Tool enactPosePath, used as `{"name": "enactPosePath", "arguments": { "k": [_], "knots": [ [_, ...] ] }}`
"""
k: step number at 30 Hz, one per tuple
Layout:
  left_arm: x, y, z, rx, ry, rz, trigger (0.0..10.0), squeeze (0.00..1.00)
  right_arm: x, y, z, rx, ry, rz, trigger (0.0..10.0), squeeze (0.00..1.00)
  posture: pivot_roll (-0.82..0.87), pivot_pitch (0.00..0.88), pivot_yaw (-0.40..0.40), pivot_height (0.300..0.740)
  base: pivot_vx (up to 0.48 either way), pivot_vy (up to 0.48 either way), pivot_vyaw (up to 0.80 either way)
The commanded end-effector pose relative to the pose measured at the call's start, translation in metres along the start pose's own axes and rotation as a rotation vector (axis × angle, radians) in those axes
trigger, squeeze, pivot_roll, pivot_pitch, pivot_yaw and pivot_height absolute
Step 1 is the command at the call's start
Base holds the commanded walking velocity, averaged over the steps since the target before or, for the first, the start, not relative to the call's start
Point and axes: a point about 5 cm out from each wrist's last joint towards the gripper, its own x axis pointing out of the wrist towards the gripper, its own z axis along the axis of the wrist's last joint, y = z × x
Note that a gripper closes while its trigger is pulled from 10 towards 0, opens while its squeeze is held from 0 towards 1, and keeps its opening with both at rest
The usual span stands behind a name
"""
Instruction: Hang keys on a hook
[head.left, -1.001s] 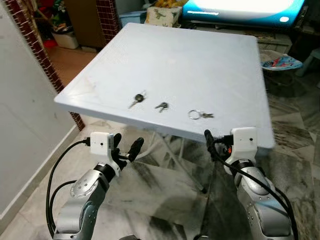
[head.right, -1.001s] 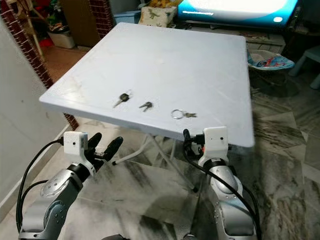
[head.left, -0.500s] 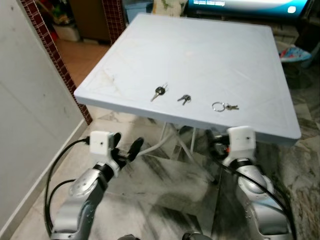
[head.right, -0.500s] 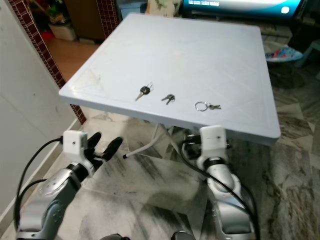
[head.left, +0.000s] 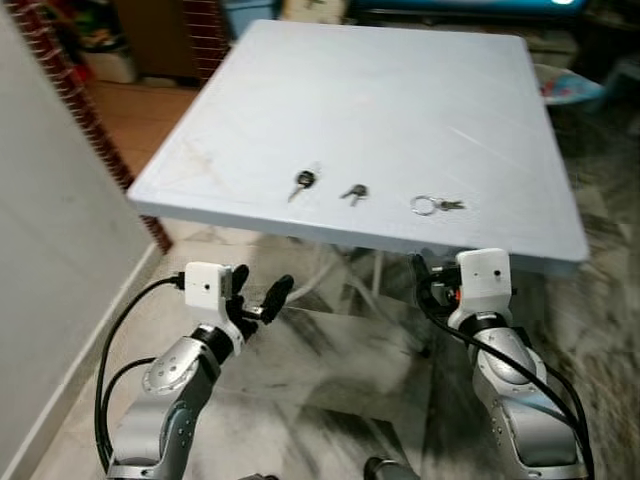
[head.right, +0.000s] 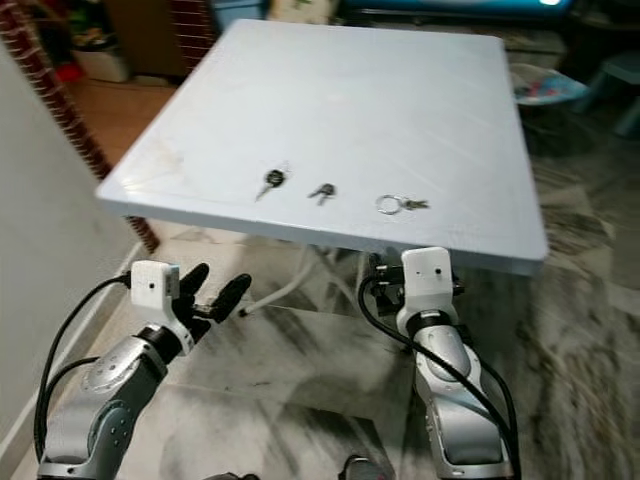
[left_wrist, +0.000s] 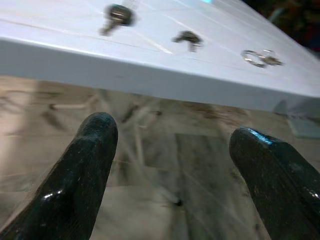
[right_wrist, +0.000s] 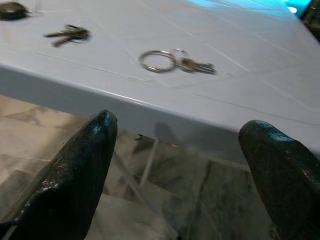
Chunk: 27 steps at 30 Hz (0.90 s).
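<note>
Left eye view shows a white table (head.left: 400, 90) with three sets of keys in a row near its front edge: a black-headed key (head.left: 303, 181) on the left, two small dark keys (head.left: 353, 192) in the middle, and keys on a ring (head.left: 432, 205) on the right. Left gripper (head.left: 258, 296) and right gripper (right_wrist: 180, 165) both hover below the table's front edge over the marble floor (head.left: 330, 390), fingers spread apart and empty, the right one just under the ringed keys.
</note>
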Motion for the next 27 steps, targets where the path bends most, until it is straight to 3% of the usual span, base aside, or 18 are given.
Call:
{"name": "enactPosePath", "arguments": {
  "k": [1,16,27],
  "knots": [
    [-0.0035,0.0005,0.0019,0.005,-0.004,-0.001,10.0,0.00,0.0007,0.0003,-0.0002,-0.002,-0.001,0.000,10.0,0.00,-0.09,0.130,0.036,0.740,0.000,0.000,-0.78],
    [-0.0026,-0.0021,0.0026,0.001,-0.009,-0.023,10.0,0.00,0.0019,0.0009,0.0015,0.007,-0.007,0.010,10.0,0.00,-0.09,0.136,0.034,0.740,0.050,0.000,-0.76],
    [-0.0034,-0.0014,0.0018,0.001,-0.005,-0.022,10.0,0.00,0.0022,0.0029,0.0009,0.006,-0.010,0.021,10.0,0.00,-0.09,0.135,0.032,0.740,0.267,0.000,0.00]
  ]
}}
